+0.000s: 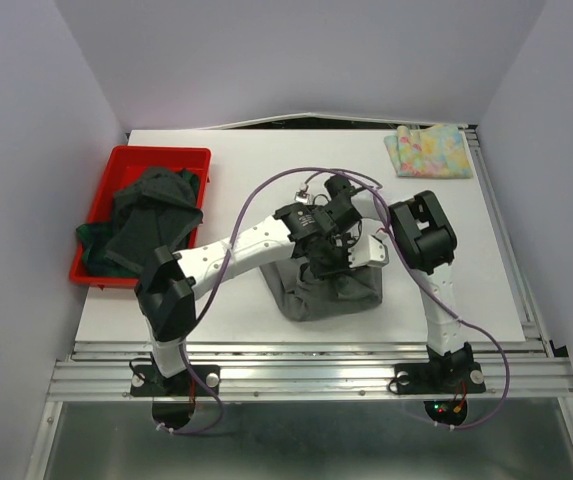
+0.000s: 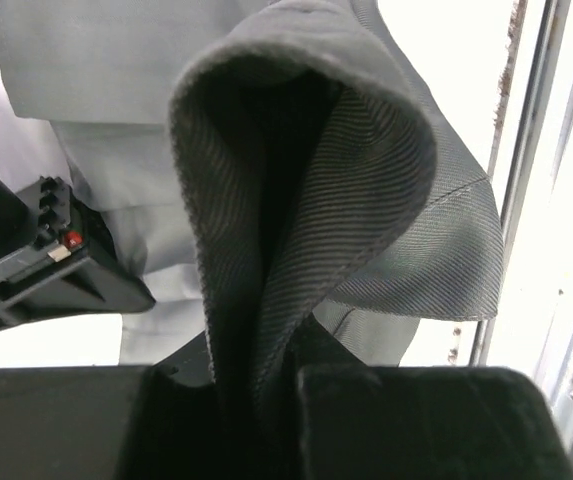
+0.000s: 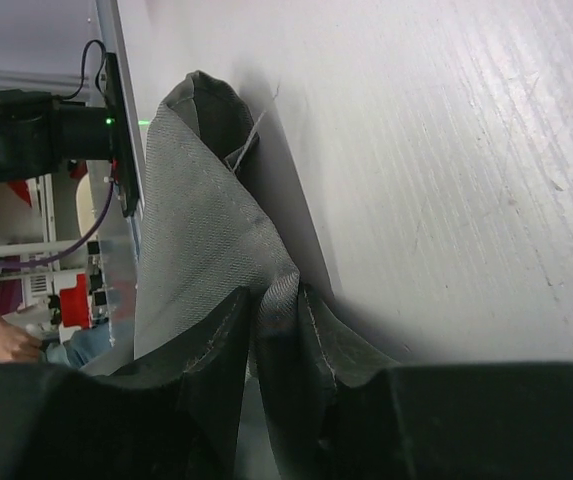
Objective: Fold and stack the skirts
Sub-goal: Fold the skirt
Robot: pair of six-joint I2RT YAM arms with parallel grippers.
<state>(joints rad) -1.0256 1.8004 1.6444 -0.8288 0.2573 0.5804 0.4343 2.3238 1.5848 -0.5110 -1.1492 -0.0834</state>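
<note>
A grey skirt (image 1: 328,293) hangs bunched over the near middle of the white table (image 1: 266,170), lifted by my left gripper. My left gripper (image 1: 324,262) is shut on a fold of that grey skirt (image 2: 296,220), whose ribbed hem loops up in front of the camera. My right gripper (image 1: 368,252) is part open around another edge of the grey skirt (image 3: 206,240), the cloth loose between its fingertips (image 3: 311,310). A folded pastel floral skirt (image 1: 428,151) lies at the far right corner. Dark skirts (image 1: 151,215) are heaped in the red bin (image 1: 166,157).
The red bin stands at the table's left edge, overhanging it slightly. White walls close in on three sides. A metal rail (image 1: 306,360) runs along the near edge, by the arm bases.
</note>
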